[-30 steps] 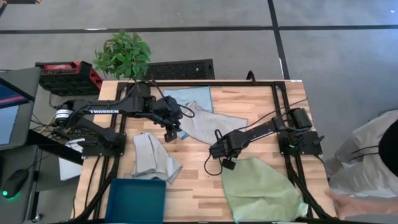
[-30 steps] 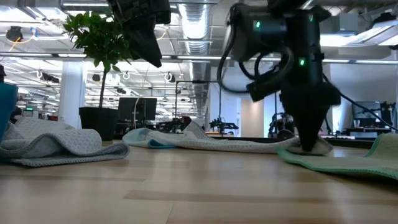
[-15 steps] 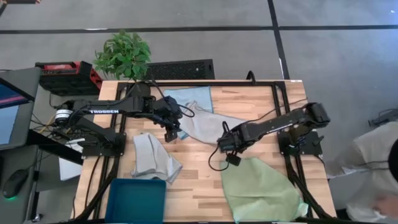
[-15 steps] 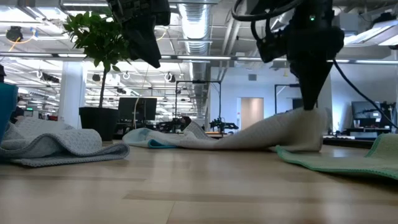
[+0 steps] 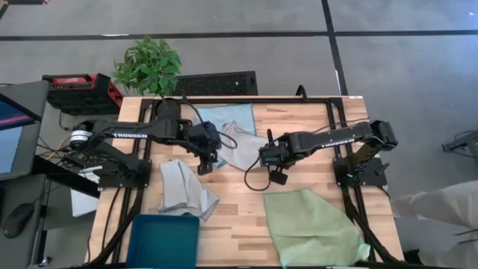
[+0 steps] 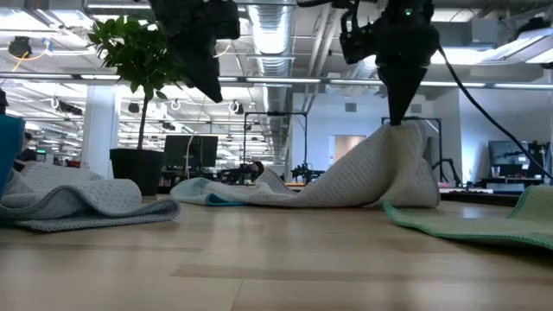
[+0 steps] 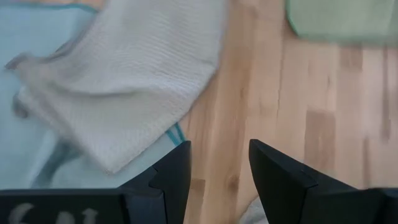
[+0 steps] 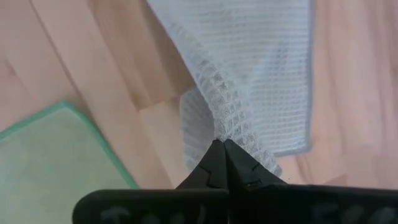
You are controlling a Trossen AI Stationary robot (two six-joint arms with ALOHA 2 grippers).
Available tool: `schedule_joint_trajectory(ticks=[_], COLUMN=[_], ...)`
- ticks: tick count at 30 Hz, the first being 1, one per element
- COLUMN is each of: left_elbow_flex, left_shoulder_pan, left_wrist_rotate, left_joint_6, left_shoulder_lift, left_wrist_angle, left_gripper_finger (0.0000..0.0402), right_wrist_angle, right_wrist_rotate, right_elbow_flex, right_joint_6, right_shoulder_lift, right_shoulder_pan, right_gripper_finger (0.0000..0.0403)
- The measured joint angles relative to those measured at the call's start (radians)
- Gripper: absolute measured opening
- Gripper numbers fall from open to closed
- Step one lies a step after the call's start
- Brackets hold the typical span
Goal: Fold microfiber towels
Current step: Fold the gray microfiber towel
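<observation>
My right gripper (image 5: 266,155) is shut on a pale grey towel (image 5: 243,146) at mid-table and holds one end of it raised in a peak (image 6: 399,131). The towel's far left part lies over the light blue towel (image 5: 228,116). My left gripper (image 5: 205,159) hovers open and empty above the near edge of those two towels, which show in its wrist view: grey (image 7: 124,81) and blue (image 7: 37,62). A second pale grey towel (image 5: 183,190) lies crumpled at the near left. The light green towel (image 5: 310,224) lies flat at the near right. My right gripper pinches a bunched bit of the grey towel's near right end (image 8: 219,134) between its two shut fingers, from above, pointing down. That end is lifted clear of the table. The cloth slopes down slack from the fingers to the rest (image 6: 285,194), which lies on the table.
A dark teal-blue bin (image 5: 163,240) stands at the near left edge. A potted plant (image 5: 148,66) stands on the table, inside the far left corner. The black arm frames (image 5: 340,134) run along both sides. Bare wood (image 5: 239,202) shows between the grey and green towels.
My right gripper has risen and gone toward the far edge with the grey towel's near right end. That end has lifted off the table into a peak and drawn in toward the towel's middle; the far left part has stayed on the blue towel.
</observation>
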Motion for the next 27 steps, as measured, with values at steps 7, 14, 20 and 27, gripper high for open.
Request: schedule_joint_trajectory(ticks=[7, 14, 20, 27], left_elbow_flex=[0.000, -0.001, -0.001, 0.000], left_shoulder_pan=[-0.063, -0.076, -0.074, -0.074], left_wrist_rotate=[-0.049, -0.049, -0.065, -0.122], left_joint_6=[0.258, 0.225, 0.195, 0.132], left_shoulder_lift=[0.149, 0.303, 0.375, 0.467], left_wrist_angle=[0.198, 0.511, 0.660, 0.804], left_gripper_finger=[0.0153, 0.0153, 0.0153, 0.0153], right_wrist_angle=[-0.013, -0.023, -0.042, -0.043], right_wrist_rotate=[0.001, 0.001, 0.012, 0.026], right_elbow_flex=[0.027, 0.053, 0.078, 0.100], right_joint_6=[-0.004, -0.004, 0.004, 0.005], right_shoulder_lift=[0.000, 0.000, 0.000, 0.000], right_shoulder_pan=[-0.023, -0.027, -0.027, -0.027], right_gripper_finger=[0.0000, 0.0000, 0.0000, 0.0000])
